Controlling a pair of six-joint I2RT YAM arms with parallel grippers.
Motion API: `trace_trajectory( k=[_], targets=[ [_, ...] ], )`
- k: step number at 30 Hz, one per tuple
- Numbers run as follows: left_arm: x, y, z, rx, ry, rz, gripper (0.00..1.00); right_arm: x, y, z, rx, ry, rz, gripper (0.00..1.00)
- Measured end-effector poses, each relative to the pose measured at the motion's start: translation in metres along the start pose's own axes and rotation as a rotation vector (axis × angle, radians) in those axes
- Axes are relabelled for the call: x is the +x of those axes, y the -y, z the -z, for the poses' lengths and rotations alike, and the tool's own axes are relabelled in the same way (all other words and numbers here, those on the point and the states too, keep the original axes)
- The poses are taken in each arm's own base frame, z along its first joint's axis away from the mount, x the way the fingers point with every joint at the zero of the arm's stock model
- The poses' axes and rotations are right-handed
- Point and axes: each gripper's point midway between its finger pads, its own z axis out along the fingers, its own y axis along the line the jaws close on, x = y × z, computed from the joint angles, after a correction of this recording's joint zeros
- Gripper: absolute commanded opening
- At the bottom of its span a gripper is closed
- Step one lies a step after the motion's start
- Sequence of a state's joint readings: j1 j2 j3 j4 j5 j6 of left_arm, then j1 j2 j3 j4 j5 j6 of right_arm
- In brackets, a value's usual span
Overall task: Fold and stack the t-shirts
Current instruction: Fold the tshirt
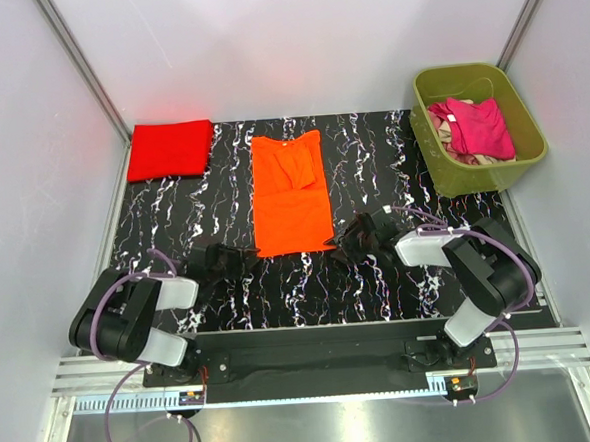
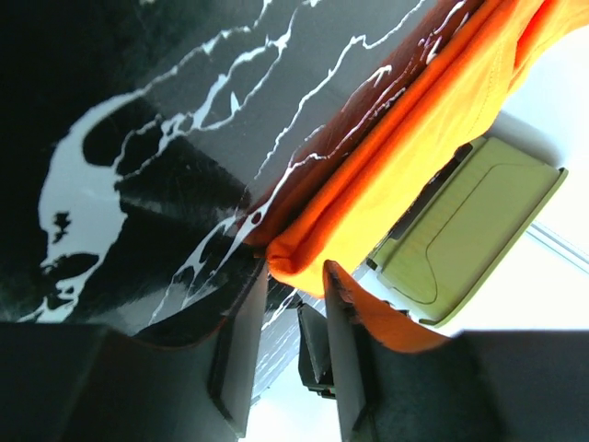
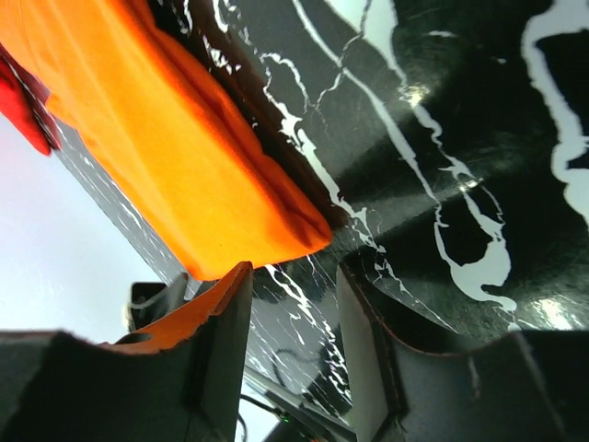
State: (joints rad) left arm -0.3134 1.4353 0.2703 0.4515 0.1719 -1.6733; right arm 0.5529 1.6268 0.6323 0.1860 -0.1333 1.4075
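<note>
The left gripper [image 1: 254, 257] and right gripper [image 1: 333, 244] are set, jaws parted and empty, at the orange shirt's [image 1: 292, 196] near corners, seemingly for pinching.

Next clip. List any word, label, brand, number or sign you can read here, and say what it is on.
No readable text in any view.
The orange t-shirt, the red t-shirt, the green tub and the marbled table top carry no print.
The small boards below the arm bases are too small to show any lettering.
</note>
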Motion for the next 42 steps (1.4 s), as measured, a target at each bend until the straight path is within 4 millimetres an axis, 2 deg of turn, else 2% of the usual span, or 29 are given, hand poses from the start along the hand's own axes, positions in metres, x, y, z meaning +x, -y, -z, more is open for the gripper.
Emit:
trace_trajectory(
  k=[6, 10, 12, 16, 18, 20, 22, 29, 32, 35, 42],
  targets=[
    [-0.001, -0.003, -0.002, -0.015, -0.002, -0.001, 0.24, -0.003, 0.000, -0.002, 0.013, 0.018, -0.043, 0.45],
    [-0.002, -0.005, -0.004, -0.017, -0.007, -0.004, 0.12, -0.004, -0.002, -0.007, 0.015, 0.019, -0.058, 0.40],
    [-0.003, -0.005, -0.004, -0.016, -0.012, -0.006, 0.11, -0.005, -0.002, -0.008, 0.018, 0.020, -0.064, 0.33],
    [-0.006, -0.004, -0.003, -0.012, -0.020, -0.007, 0.10, -0.007, -0.001, -0.010, 0.027, 0.030, -0.085, 0.30],
    [-0.007, -0.003, -0.003, -0.010, -0.026, -0.007, 0.06, -0.008, -0.001, -0.012, 0.028, 0.033, -0.088, 0.27],
    [-0.008, -0.003, -0.003, -0.009, -0.030, -0.010, 0.00, -0.008, -0.003, -0.014, 0.028, 0.035, -0.088, 0.12],
    [-0.008, -0.003, -0.003, -0.005, -0.039, -0.014, 0.00, -0.009, 0.000, -0.016, 0.037, 0.036, -0.092, 0.01],
    [-0.003, -0.002, -0.004, -0.011, -0.082, -0.025, 0.00, -0.007, 0.001, -0.014, 0.052, 0.030, -0.088, 0.00],
    [0.001, -0.006, 0.000, -0.029, -0.095, -0.034, 0.00, -0.002, 0.009, -0.007, 0.078, 0.010, -0.082, 0.00],
    [0.009, -0.017, 0.014, -0.063, -0.108, -0.055, 0.00, 0.008, 0.021, 0.009, 0.105, -0.010, -0.071, 0.00],
    [0.036, -0.048, 0.055, -0.081, -0.165, -0.078, 0.00, 0.053, 0.043, 0.046, 0.128, -0.097, -0.020, 0.00]
  ],
)
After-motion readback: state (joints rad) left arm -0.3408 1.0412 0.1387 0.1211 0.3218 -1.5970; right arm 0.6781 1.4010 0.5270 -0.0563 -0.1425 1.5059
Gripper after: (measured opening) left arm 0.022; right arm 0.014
